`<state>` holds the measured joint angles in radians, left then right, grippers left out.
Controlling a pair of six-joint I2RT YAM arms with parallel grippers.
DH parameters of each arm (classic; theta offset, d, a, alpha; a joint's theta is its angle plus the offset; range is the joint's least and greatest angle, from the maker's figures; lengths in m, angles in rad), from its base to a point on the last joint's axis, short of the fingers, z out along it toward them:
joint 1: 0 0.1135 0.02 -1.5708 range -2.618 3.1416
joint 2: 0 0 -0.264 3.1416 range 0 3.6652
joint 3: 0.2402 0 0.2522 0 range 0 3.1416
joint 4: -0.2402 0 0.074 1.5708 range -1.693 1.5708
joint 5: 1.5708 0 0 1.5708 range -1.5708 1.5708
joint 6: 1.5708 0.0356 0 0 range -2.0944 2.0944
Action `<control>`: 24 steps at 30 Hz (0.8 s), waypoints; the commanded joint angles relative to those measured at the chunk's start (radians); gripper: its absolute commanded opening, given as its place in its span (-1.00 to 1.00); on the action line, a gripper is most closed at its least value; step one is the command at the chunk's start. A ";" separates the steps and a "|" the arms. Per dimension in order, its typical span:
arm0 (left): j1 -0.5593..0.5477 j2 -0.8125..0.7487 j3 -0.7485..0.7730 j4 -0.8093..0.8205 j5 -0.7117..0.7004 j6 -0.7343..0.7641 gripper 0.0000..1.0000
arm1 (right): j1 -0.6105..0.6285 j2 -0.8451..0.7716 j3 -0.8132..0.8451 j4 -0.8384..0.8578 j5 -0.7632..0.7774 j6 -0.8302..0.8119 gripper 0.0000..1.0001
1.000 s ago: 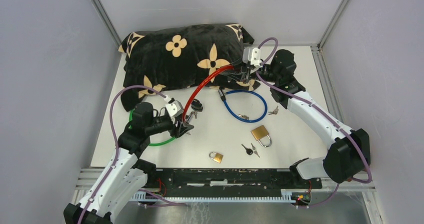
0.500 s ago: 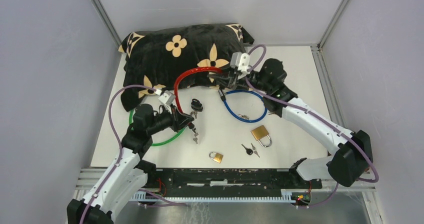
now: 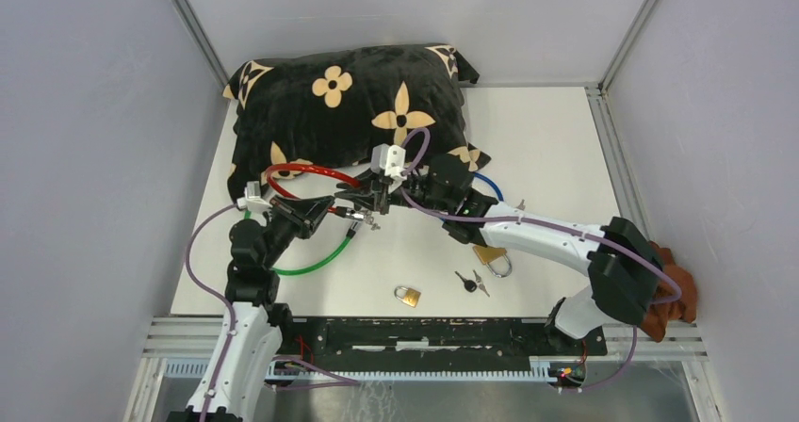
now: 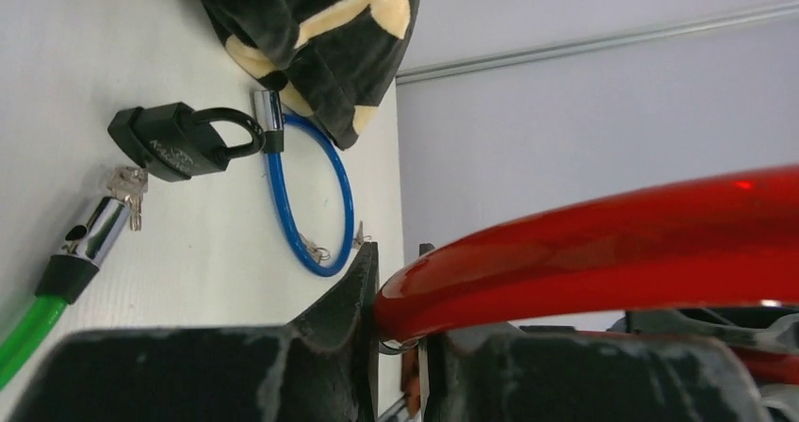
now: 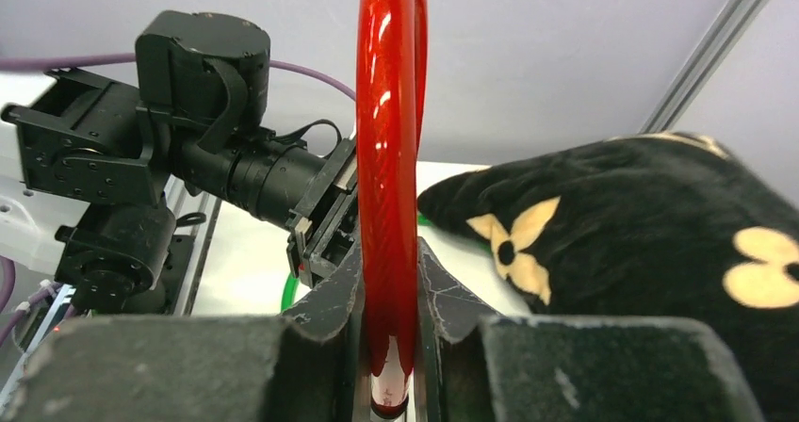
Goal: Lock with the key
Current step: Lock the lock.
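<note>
1. At the bottom, up close: left tool, black fingers squeezed on the end of a fat red cable.
2. Red cable shiny, running off to the right edge.
3. On the white counter: a black padlock lying flat, small silver keys just beside it.
4. Near the keys: a green cable with a silver and black end.
5. Blue cable in a loop, its silver end right by the padlock's hoop.
6. At the top: black pillow with cream flowers, its edge right beside the blue loop.
7. Behind it all: a grey wall.
</note>
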<state>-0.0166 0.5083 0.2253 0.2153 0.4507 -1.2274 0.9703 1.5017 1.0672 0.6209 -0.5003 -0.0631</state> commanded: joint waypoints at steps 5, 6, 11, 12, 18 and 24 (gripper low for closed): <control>0.014 -0.026 -0.038 0.053 -0.022 -0.309 -0.95 | 0.027 0.062 0.088 0.191 -0.044 0.055 -1.00; 0.014 -0.034 -0.042 0.048 -0.023 -0.318 -0.95 | 0.028 0.065 0.089 0.188 -0.036 0.049 -1.00; 0.014 -0.056 -0.052 0.034 -0.023 -0.340 -0.95 | 0.028 0.071 0.092 0.165 -0.030 0.022 -1.00; 0.014 -0.058 -0.052 0.033 -0.024 -0.340 -0.95 | 0.028 0.073 0.094 0.161 -0.030 0.017 -1.00; 0.014 -0.066 -0.052 0.039 -0.030 -0.339 -0.96 | 0.028 0.068 0.090 0.130 -0.031 0.005 -1.00; 0.042 -0.066 -0.049 0.057 -0.027 -0.334 -0.95 | 0.028 0.060 0.068 0.112 -0.017 -0.016 -1.00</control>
<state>-0.0109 0.4484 0.1734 0.2337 0.4465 -1.4857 0.9825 1.5867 1.0996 0.6632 -0.4931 -0.0566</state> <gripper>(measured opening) 0.202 0.191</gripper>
